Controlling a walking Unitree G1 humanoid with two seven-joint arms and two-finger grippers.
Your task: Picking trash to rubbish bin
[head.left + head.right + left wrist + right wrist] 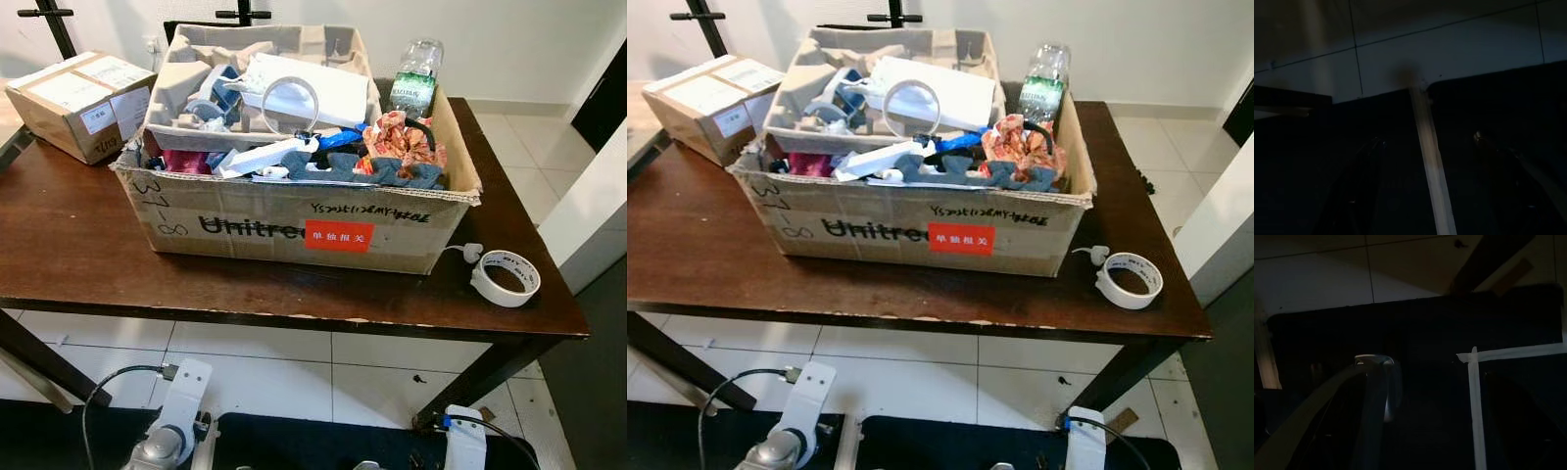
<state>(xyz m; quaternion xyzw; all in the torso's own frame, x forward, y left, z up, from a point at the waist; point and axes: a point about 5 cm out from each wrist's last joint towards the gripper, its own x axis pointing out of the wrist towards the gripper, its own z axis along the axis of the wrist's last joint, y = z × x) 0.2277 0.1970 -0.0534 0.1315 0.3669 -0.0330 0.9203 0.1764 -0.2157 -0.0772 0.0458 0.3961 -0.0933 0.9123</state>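
Note:
A big open cardboard box (294, 220) stands on the dark wooden table (69, 255), piled with trash: grey pulp trays (186, 73), a white carton (313, 88), a tape ring (290, 106), crumpled orange wrapping (397, 142) and grey scraps. A white tape roll (506, 277) lies on the table to the box's right. A plastic bottle (415, 78) stands in the box's back right corner. Both arms hang low in front of the table, left arm (174, 423) and right arm (465, 441). In the dark wrist views, my left gripper (1427, 142) and right gripper (1430, 372) stand open over a dark mat, holding nothing.
A smaller taped cardboard box (83, 103) sits at the table's far left. White floor tiles (392, 372) run under the table, with a black mat (323, 441) at my feet. A white panel (598, 206) stands to the right of the table.

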